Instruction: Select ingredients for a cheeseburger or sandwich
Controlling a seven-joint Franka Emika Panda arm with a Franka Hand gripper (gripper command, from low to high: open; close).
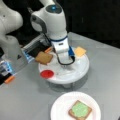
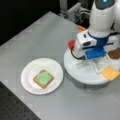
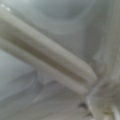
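claw (image 2: 88, 65) low over white tray (image 2: 75, 72), centre

This is a robotics lab set up for a test, not a kitchen. A white Franka arm (image 1: 53, 22) stands over a plain grey metal desk (image 1: 25, 100), with black curtain-like darkness behind it in both front views. At a front view's bottom left lies a black perforated board (image 2: 15, 110) of the sort used for mounting hardware. The food is toy food: a flat toast square with a green disc (image 2: 43, 78) sits on a white paper plate (image 2: 27, 75), and further flat pieces lie on a round white raised tray (image 1: 82, 68). Grey equipment housings with blue markings (image 1: 15, 57) stand at a front view's left.
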